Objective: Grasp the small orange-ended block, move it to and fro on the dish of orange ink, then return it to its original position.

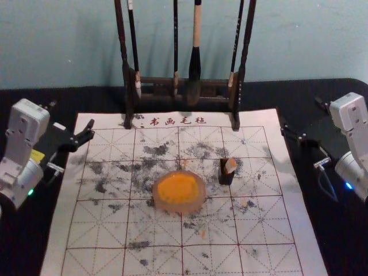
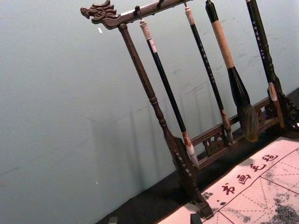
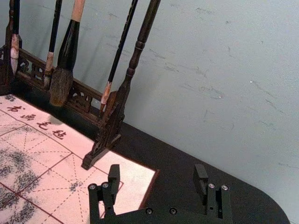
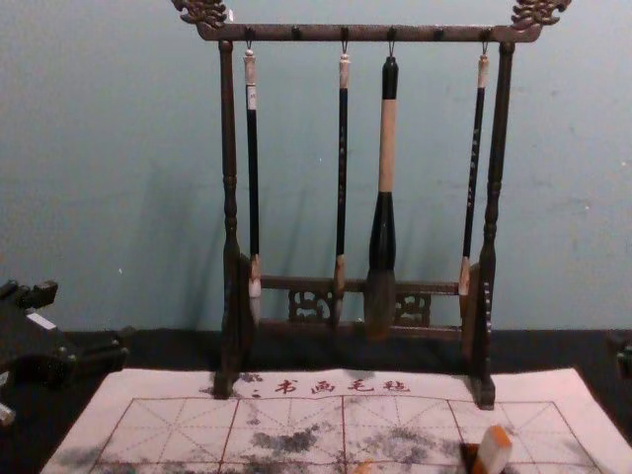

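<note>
In the head view, the small orange-ended block (image 1: 230, 165) sits right of centre, tilted, at a dark holder (image 1: 225, 177); whether it leans on it or sits inside, I cannot tell. To its left, near the middle of the frame, is the dish (image 1: 196, 205) of orange ink (image 1: 177, 188). Both are on the white gridded mat (image 1: 264, 230) covering part of the black desk (image 1: 307, 195). The left gripper (image 1: 72, 116) hangs at the left edge, its 2 jaws spread and holding nothing; the right gripper (image 1: 301, 115) mirrors it at the right edge, also spread and holding nothing. A rack (image 1: 244, 54) with 4 brushes (image 1: 195, 63) stands top centre.
</note>
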Controlling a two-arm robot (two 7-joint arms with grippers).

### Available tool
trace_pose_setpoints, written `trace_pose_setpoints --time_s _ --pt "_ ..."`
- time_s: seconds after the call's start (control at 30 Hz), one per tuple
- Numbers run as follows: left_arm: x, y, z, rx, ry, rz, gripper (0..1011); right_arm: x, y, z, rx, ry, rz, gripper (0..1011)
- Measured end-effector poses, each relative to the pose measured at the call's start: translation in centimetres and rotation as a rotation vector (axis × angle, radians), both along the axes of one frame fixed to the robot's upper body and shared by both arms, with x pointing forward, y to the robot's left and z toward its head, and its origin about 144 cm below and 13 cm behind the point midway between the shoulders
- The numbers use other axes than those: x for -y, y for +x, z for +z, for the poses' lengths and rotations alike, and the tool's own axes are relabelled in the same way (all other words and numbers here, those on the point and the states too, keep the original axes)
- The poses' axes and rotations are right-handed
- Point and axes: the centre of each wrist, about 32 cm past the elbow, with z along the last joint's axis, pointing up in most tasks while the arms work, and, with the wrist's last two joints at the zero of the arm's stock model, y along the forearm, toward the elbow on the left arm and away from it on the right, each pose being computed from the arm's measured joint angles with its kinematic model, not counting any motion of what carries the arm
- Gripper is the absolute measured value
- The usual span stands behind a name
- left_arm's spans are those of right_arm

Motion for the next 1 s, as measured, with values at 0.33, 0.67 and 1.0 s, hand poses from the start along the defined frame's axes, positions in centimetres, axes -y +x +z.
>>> trace_pose_setpoints --time_s 0.33,0.67,1.0 --pt "0.0 0.0 0.0 0.0 0.0 0.0 1001 0.0 0.0 0.0 0.0 0.0 0.0 1002" --pt "0.0 0.0 0.0 0.0 0.0 0.0 1001 0.0 0.0 0.0 0.0 0.0 0.0 1002" --pt "0.0 0.0 0.0 0.0 0.0 0.0 1001 0.0 0.0 0.0 0.0 0.0 0.0 1002"
